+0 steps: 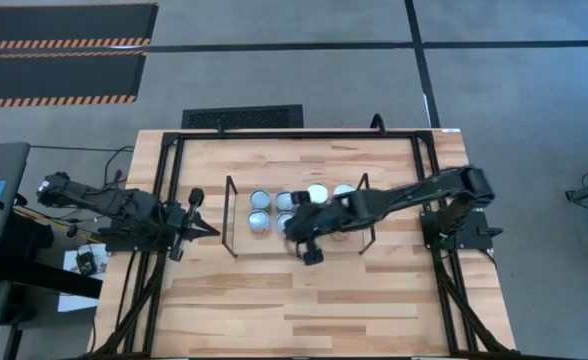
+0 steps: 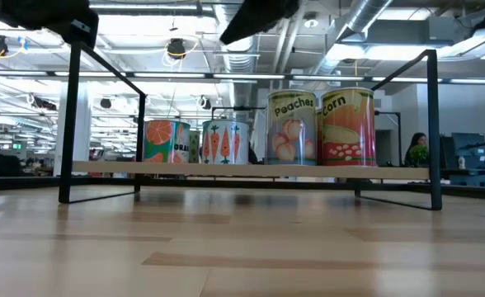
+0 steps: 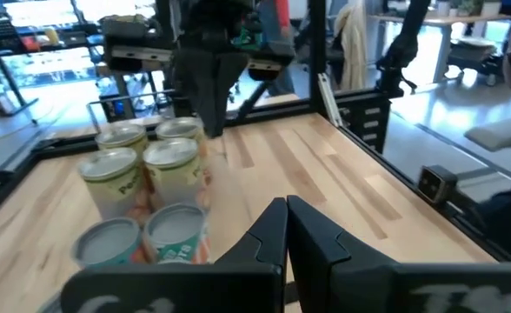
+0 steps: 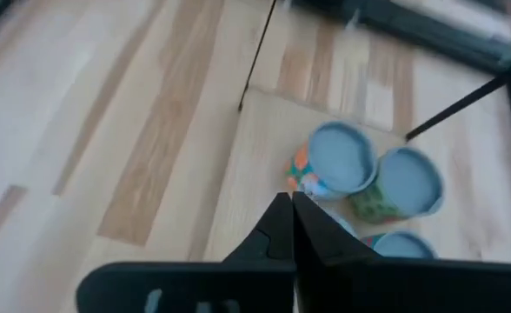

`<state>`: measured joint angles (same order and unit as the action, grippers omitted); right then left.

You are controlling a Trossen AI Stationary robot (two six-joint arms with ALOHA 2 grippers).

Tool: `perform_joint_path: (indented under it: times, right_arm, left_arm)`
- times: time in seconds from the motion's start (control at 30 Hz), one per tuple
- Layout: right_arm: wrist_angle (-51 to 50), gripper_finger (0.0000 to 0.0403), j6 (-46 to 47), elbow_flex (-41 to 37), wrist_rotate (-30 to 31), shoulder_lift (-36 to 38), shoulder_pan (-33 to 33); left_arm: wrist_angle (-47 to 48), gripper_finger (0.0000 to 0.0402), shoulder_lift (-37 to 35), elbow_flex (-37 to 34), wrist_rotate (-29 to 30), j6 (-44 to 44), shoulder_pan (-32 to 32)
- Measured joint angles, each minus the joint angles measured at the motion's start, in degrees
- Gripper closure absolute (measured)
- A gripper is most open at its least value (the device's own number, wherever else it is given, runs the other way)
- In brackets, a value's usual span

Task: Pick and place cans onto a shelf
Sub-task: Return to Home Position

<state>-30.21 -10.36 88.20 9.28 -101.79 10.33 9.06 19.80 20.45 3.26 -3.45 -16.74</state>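
Where cans [image 2: 292, 128] stand on the shelf [image 2: 143, 169], 2 read "Peaches" and "Corn".

**Four views on one light wood table [image 1: 304, 300]: one overhead, one at board level, two on the wrists.**

The whole table is taken straight down from far above, with grey floor [image 1: 534, 100] shown around it. The low black wire shelf [image 1: 230, 220] and its small metal cans [image 1: 261, 199] are shared by all four views. From table height they are seen side-on and level, with the open room [image 2: 226, 49] behind. From the shelf's end they are seen along the row, past the closed dark fingers of the left gripper [image 3: 286, 207], with the right arm [image 3: 205, 61] beyond. They are also seen closely from above, tops and parts of their sides, past the closed fingers of the right gripper [image 4: 291, 198].
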Motion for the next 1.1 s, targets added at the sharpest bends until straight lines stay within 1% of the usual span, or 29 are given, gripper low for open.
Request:
perform_joint_path:
  times: [0.17,0.37,0.47,0.5,0.67,0.77,0.9,1.1]
  right_arm:
    - [13.4,0.0398,-0.8,-15.2,-3.3,11.9,-1.7]
    - [24.1,0.0399,-1.6,-31.5,-3.4,28.7,-2.4]
    - [26.3,0.0399,-1.9,-37.9,-3.3,37.0,-2.5]
    - [27.1,0.0399,-2.0,-39.9,-3.2,39.9,-2.6]
    - [30.0,0.04,-2.2,-49.7,-2.1,52.3,-4.0]
    - [31.0,0.04,-2.2,-54.5,-2.1,59.0,-5.1]
    - [33.4,0.04,-2.7,-60.7,-3.2,66.7,-7.4]
    - [37.6,0.04,-3.2,-69.4,-5.2,76.2,-11.9]
  left_arm:
    - [-0.4,0.0401,-2.0,0.0,-2.4,0.0,5.5]
    - [-0.7,0.0401,-4.2,0.0,-0.4,-0.8,10.6]
    - [-1.6,0.0401,-5.0,-0.2,0.7,-1.2,12.7]
    - [-3.2,0.0401,-5.1,-1.0,0.7,-1.3,13.4]
    - [-11.7,0.0401,-5.7,-7.9,0.6,-1.4,16.6]
    - [-14.4,0.0401,-6.0,-10.5,0.6,-1.4,18.0]
    - [-14.9,0.0401,-7.9,-12.4,0.6,-0.5,19.2]
    - [-14.1,0.0401,-14.2,-15.3,0.8,0.0,19.7]
